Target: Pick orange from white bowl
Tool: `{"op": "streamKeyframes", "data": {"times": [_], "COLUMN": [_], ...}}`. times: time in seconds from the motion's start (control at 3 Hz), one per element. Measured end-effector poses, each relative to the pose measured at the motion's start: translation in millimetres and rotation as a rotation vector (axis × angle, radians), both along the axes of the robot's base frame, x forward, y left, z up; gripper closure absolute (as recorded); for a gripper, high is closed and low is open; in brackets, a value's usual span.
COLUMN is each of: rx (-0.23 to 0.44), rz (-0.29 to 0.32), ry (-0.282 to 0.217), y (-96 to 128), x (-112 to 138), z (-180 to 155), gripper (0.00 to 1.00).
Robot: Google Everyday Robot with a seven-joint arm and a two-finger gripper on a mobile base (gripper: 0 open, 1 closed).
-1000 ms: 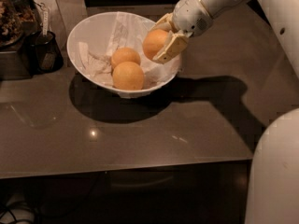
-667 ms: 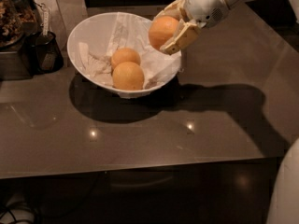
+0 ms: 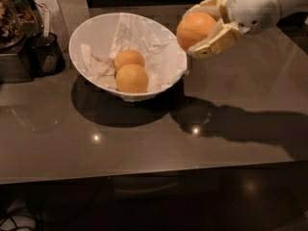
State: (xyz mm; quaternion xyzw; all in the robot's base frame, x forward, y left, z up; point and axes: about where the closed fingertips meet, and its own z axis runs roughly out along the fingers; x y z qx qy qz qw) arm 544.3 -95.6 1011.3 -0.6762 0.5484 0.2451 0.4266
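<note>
Dark, glossy counter (image 3: 144,148) fills most of what we see, and the white bowl (image 3: 79,37) stands toward its back left, tipped so that its oval rim faces us. We find the orange (image 3: 196,27) outside that bowl: it hangs in the air just past the right side of the rim and a little higher than it, held in the gripper (image 3: 193,32), which reaches in from the upper right. The jaws are pressed onto the fruit from two sides, one finger over its top and back, the other under its lower right, so the orange sits squarely between them with its left face bare and turned toward the bowl. Being round, it has no long axis to mind, and we cannot make out a stem spot. What the next move turns on, as we judge it, is that the bowl lies to the left of and below the held fruit, with the rim close to the lower finger; drawing off upward or to the right would keep that finger away from the rim. Two paler fruits (image 3: 131,77) lie touching each other on the crumpled paper (image 3: 96,66) inside the bowl, well apart from the gripper, and a black cup (image 3: 45,54) stands just beside the bowl's left side, far from the arm
</note>
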Motion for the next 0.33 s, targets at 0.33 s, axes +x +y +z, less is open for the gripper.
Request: {"op": "streamKeyframes", "data": {"times": [0.33], "rx": [-0.001], "rz": [-0.017], "ry": [0.011], "y": [-8.6], "x": [-3.2], "z": [-4.6], "gripper": [1.0]}}
